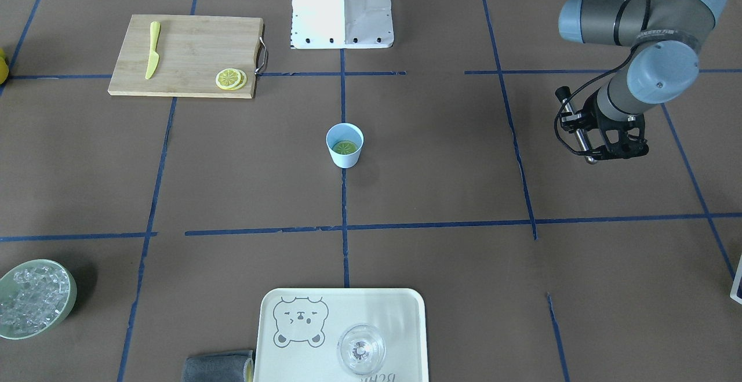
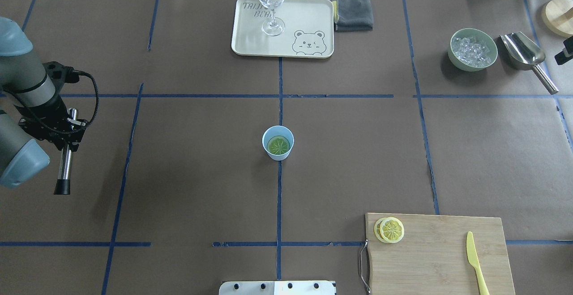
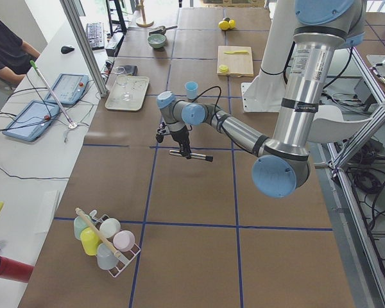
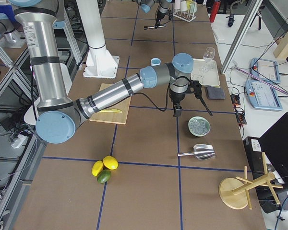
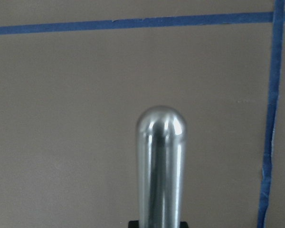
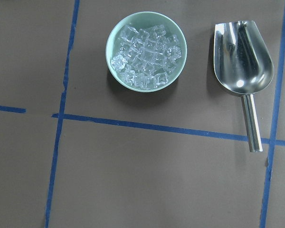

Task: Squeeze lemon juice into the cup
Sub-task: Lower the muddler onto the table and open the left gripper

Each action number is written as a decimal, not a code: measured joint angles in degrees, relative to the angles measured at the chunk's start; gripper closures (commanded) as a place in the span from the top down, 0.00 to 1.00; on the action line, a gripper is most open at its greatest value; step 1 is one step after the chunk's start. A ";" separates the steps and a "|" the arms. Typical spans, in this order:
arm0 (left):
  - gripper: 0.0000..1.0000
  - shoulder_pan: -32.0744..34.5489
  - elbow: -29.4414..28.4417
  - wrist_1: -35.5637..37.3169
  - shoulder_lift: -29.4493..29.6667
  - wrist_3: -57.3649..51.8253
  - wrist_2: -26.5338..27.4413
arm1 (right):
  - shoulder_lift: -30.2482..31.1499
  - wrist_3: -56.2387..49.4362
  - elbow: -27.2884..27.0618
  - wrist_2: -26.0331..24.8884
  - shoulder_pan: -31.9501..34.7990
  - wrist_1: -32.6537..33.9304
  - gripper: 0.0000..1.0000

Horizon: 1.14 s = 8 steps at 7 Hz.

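Left claw [image 2: 67, 139] around metal rod [image 2: 66, 169]

right tool [image 4: 176, 112] empty, too small to tell if open

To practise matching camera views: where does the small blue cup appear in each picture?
Front-facing: cup at centre, on a tape line.
Overhead: cup at centre.
Exterior left: cup upper middle.
Exterior right: cup top middle.
Both wrist views: not in view.
Shared landmark: wooden cutting board, in all four exterior views.
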State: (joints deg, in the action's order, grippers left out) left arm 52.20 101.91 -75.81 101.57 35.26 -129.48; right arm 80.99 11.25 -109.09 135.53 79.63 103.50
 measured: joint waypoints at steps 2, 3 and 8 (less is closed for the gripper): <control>0.00 0.03 -3.27 -0.44 1.07 -1.27 -1.85 | 0.11 0.08 0.02 0.02 0.01 -0.15 1.00; 0.00 0.02 -4.89 -1.09 1.97 -1.37 -1.94 | 0.13 0.14 0.02 0.08 0.05 -0.15 1.00; 1.00 0.61 -7.49 -3.20 3.58 -1.61 -1.48 | 0.05 0.17 0.01 0.16 0.05 -0.16 1.00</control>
State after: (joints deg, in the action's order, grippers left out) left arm 52.81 94.41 -79.01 105.15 33.65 -130.96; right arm 81.04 11.43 -109.09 135.69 79.68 103.34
